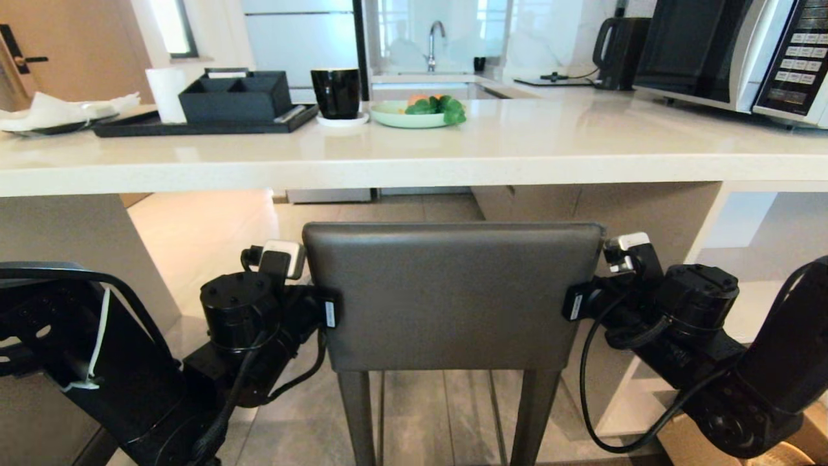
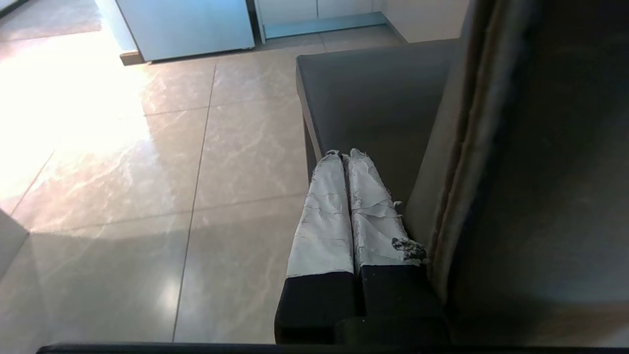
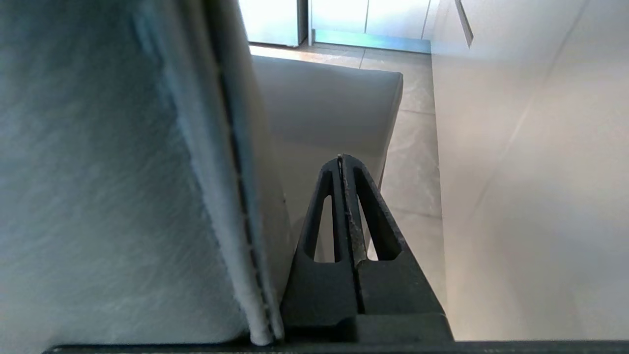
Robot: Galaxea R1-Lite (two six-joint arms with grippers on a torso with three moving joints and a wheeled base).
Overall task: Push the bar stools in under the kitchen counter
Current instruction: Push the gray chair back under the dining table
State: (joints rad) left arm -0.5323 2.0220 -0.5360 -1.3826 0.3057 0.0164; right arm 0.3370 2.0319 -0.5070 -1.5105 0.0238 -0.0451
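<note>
Fingers (image 2: 339,206) pressed together, flanking stool backrest (image 1: 453,294) L+R

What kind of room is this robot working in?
Most likely a home kitchen. A long white counter carries a microwave and a plate of vegetables, a sink tap stands behind it, and a grey bar stool is drawn up to it.
</note>
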